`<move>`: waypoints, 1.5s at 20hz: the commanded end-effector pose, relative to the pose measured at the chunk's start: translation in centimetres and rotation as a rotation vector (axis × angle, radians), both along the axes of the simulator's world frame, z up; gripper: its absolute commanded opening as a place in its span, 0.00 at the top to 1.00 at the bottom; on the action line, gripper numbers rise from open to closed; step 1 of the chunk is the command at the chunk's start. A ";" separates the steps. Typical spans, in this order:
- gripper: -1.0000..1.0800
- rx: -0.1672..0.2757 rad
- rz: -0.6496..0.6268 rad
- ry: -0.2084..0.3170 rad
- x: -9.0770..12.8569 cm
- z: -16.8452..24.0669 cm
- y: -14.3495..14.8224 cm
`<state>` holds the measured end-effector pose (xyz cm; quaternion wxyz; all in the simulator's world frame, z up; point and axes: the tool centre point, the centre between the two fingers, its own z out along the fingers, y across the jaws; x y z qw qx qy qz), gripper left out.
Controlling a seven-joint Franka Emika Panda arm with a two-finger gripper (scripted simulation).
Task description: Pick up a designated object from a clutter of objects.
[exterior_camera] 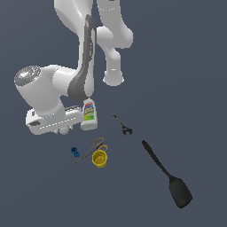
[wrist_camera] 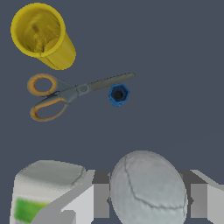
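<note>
Pale grey ball [wrist_camera: 148, 189], yellow cup [wrist_camera: 41, 35]

Arm bent low, jaws flanking ball [wrist_camera: 148, 190]

The white bottle [wrist_camera: 46, 192] lies on its side just beside the pale ball [wrist_camera: 148, 188], crowding one finger [wrist_camera: 78, 203]; contact cannot be judged. The scissors [wrist_camera: 70, 92], blue piece [wrist_camera: 118, 94] and yellow cup [wrist_camera: 43, 36] lie apart across open floor.

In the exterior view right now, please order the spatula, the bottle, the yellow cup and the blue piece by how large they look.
1. spatula
2. bottle
3. yellow cup
4. blue piece

Each looks clearly bigger than the next, so none is too close to rank.
</note>
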<state>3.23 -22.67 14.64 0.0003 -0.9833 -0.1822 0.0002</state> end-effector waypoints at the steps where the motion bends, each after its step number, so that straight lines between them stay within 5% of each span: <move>1: 1.00 -0.001 0.000 0.000 0.1 3.1 0.5; 18: 1.00 -0.001 0.000 0.000 1.6 22.1 3.5; 30: 1.00 -0.001 0.001 0.000 2.4 28.1 4.4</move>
